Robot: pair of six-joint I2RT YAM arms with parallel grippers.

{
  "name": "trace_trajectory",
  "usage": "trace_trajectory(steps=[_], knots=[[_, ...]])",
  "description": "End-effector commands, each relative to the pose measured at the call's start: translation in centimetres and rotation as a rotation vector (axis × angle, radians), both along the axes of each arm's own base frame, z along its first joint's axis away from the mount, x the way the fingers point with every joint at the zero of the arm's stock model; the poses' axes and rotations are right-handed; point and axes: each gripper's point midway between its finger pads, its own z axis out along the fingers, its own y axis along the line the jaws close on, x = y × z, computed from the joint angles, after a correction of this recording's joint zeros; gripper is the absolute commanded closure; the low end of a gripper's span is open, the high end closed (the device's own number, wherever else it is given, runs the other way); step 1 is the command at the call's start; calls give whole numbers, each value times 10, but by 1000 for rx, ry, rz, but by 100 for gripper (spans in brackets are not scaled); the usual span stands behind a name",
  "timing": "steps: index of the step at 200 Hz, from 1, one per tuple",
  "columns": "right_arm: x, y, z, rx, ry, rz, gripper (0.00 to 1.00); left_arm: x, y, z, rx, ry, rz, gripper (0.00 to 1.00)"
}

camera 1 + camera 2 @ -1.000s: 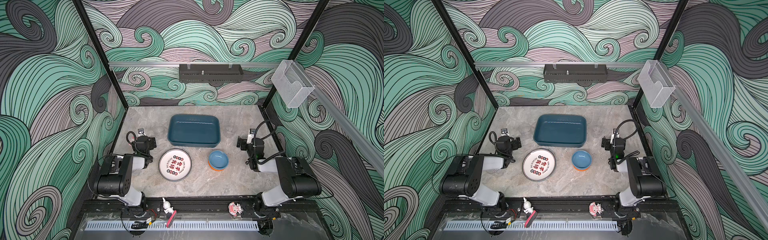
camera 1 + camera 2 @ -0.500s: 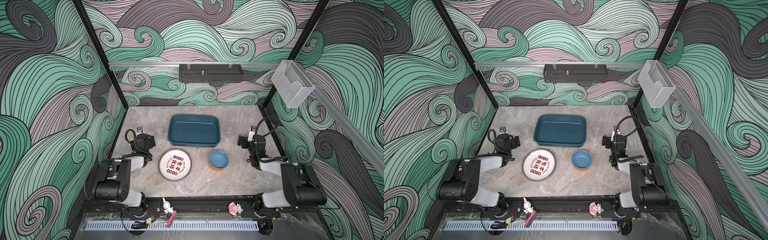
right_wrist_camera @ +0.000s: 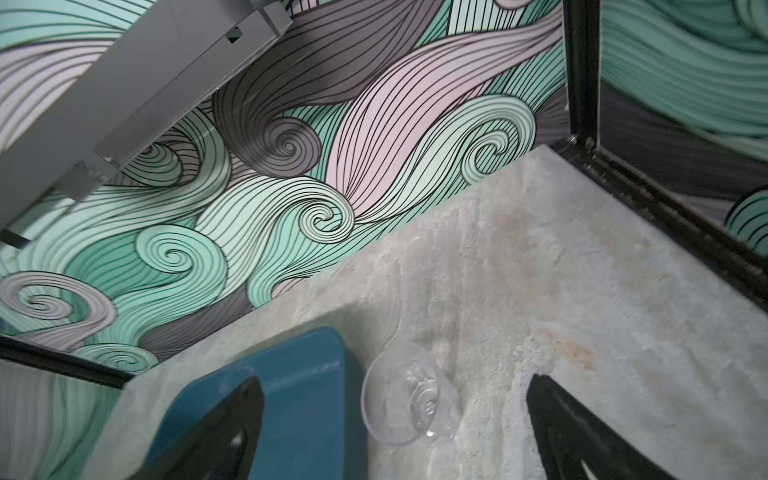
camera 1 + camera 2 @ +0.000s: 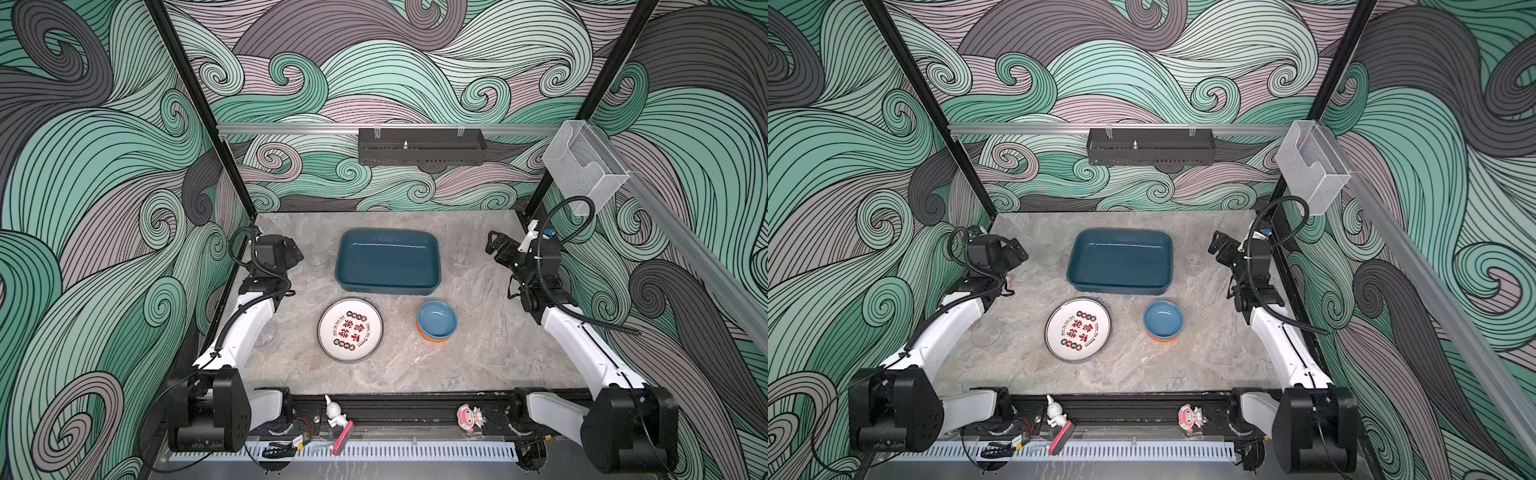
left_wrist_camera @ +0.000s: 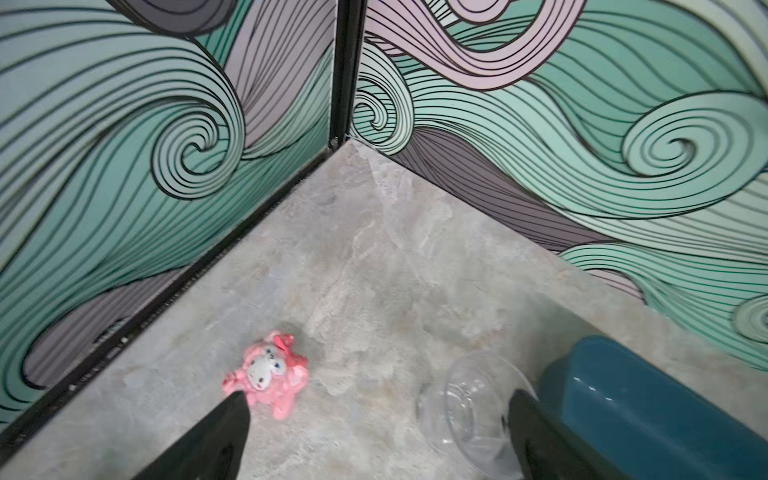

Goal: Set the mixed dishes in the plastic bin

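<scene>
The dark teal plastic bin (image 4: pixel 388 262) (image 4: pixel 1120 259) stands empty at the back middle. Of the mixed dishes, a white printed plate (image 4: pixel 350 329) (image 4: pixel 1078 329) lies in front of it, beside a blue bowl (image 4: pixel 437 318) nested in an orange one. Clear glass tumblers stand on either side of the bin: one (image 5: pixel 473 411) below my open left gripper (image 5: pixel 378 403) (image 4: pixel 297 253), close to one finger, the other (image 3: pixel 409 399) below and between the fingers of my open right gripper (image 3: pixel 395 386) (image 4: pixel 492 245). A third tumbler (image 4: pixel 986 332) sits by the left arm.
A pink figurine (image 5: pixel 268 374) lies on the table near the left gripper's other finger. White (image 4: pixel 333 411) and pink (image 4: pixel 469 417) figurines stand on the front rail. A black perforated tray (image 4: pixel 422 146) and a white wire-mesh box (image 4: pixel 584 168) hang on the walls.
Both arms have risen, carrying the grippers almost straight up. The dishes have not moved.
</scene>
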Motion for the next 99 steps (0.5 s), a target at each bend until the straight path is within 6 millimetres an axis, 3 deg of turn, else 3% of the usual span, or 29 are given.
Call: trace_trajectory(steps=[1,23,61,82,99], knots=[[0,42,-9,249,138,176,22,-25,-31,-17,-225,118,-82,9],[-4,81,-4,217,272,322,41,-52,-57,-30,-340,228,-176,23],[-36,140,-15,95,440,491,50,-108,-94,-60,-508,436,-294,27],[-60,183,-29,63,536,642,60,-129,-105,-75,-565,510,-326,29],[-78,213,-42,6,598,729,62,-141,-110,-87,-611,563,-321,34]])
